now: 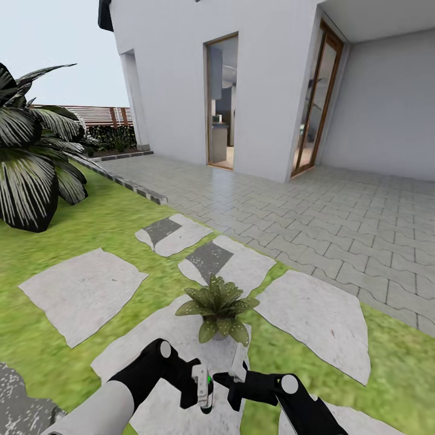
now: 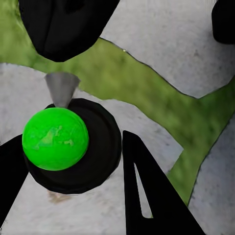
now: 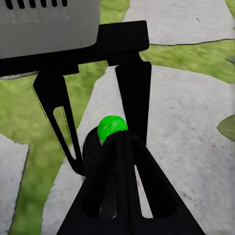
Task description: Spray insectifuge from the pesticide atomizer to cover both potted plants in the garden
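One potted plant [image 1: 218, 309], a rosette of pointed green leaves in a tiny grey pot, stands on a pale stepping stone [image 1: 175, 338] just beyond my hands. The pesticide atomizer [image 1: 206, 400] hangs upright over that stone, with my left gripper [image 1: 203, 386] shut on it. From above, the atomizer [image 2: 93, 156] is a dark round body with a bright green cap and a grey nozzle, with a finger on either side. My right gripper [image 1: 232, 379] is shut, its tips close to the atomizer [image 3: 93, 152] near the green cap.
A big dark plant with striped leaves [image 1: 33, 157] stands at the left on the lawn. More stepping stones [image 1: 81, 290] lie around. A grey paved patio [image 1: 314, 211] and a white house with an open doorway [image 1: 222, 103] lie ahead. A brown slatted fence [image 1: 99, 115] runs far left.
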`<state>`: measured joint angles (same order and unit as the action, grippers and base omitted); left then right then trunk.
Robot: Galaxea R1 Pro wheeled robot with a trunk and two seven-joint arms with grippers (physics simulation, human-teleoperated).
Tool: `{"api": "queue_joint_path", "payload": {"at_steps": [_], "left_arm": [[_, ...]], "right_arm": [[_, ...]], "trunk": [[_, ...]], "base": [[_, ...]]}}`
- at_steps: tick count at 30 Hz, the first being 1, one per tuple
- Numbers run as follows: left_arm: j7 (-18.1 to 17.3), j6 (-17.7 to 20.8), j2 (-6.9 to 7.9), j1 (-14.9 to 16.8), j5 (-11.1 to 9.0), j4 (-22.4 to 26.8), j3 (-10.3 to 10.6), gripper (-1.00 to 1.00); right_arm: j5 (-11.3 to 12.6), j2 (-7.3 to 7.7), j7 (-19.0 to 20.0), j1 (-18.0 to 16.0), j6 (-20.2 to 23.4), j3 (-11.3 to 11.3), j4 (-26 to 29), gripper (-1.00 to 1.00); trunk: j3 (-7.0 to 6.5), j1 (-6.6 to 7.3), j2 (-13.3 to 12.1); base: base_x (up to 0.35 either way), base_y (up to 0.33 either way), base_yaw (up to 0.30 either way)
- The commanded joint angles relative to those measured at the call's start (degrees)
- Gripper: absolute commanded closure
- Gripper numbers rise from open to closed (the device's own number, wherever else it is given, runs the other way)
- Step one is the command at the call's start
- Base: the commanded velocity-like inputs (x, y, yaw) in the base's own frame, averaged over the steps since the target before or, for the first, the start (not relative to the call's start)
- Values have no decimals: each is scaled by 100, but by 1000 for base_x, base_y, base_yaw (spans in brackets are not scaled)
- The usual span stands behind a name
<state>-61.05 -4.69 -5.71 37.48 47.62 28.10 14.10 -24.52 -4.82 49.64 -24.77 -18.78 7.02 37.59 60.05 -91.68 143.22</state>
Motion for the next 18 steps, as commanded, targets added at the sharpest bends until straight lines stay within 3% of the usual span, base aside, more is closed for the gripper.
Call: {"api": "queue_joint_path", "payload": {"at_steps": [1,5,18], "left_arm": [[-11,-49,-1,0,4,31,-3,100],[-12,-50,0,0,-81,54,-4,100],[3,-51,42,0,-54,49,9,100]], "right_arm": [[-51,-2,2,-2,-30,-8,4,100],[-51,-2,2,-2,-30,-8,3,100],[-52,7,2,-2,-30,-8,3,100]], "trunk": [[5,1,2],[5,1,2],[5,1,2]], "base": [[0,0,0],[0,0,0],[0,0,0]]}}
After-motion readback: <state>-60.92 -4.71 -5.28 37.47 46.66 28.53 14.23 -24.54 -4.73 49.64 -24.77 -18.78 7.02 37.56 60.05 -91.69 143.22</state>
